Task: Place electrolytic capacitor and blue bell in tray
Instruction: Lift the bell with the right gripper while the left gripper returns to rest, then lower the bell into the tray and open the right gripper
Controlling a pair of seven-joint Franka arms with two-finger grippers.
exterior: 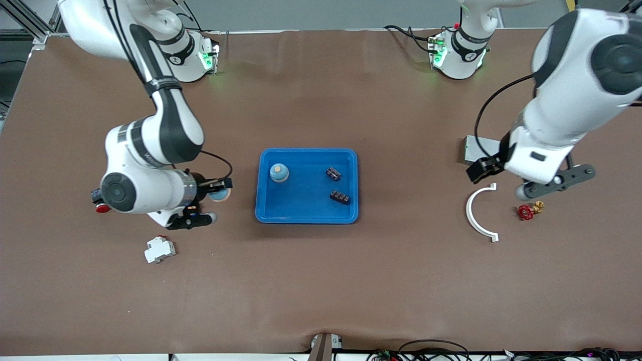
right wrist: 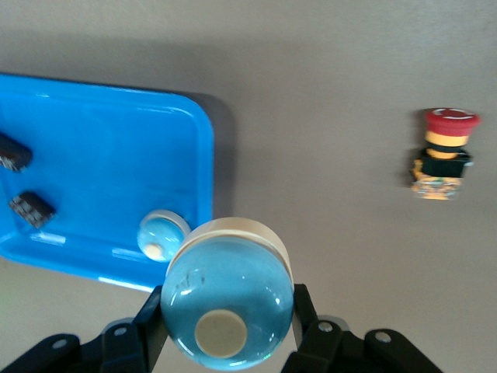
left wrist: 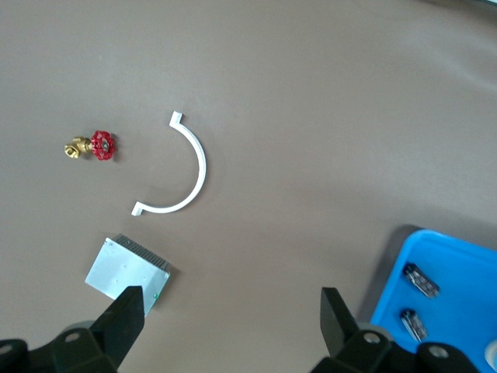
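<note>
Front view, starting at the right arm's end of the table: the right gripper hangs over bare brown table just beside the bright blue shallow plastic tray, clamped on a glossy blue dome-shaped bell with a cream base ring. The fingers pinch it across its sides. I'd judge the bell light and hard, but that smooth round shell looks slippery, so a grip low down near the base ring seems safest.

A white plastic circuit breaker lies nearer the front camera than the tray, and a red-capped push button sits well apart from it.

Inside the tray rest a second small blue dome bell and two black ribbed blocky parts. I cannot tell whether either is the electrolytic capacitor. They look small, stiff and easy to nip by their long sides.

Toward the left arm's end of the table, well apart from the tray, lie a grey metal box, a white half-ring of rigid plastic and a brass valve with a red handwheel. The left gripper waits over the table by that box, spread wide and empty.
</note>
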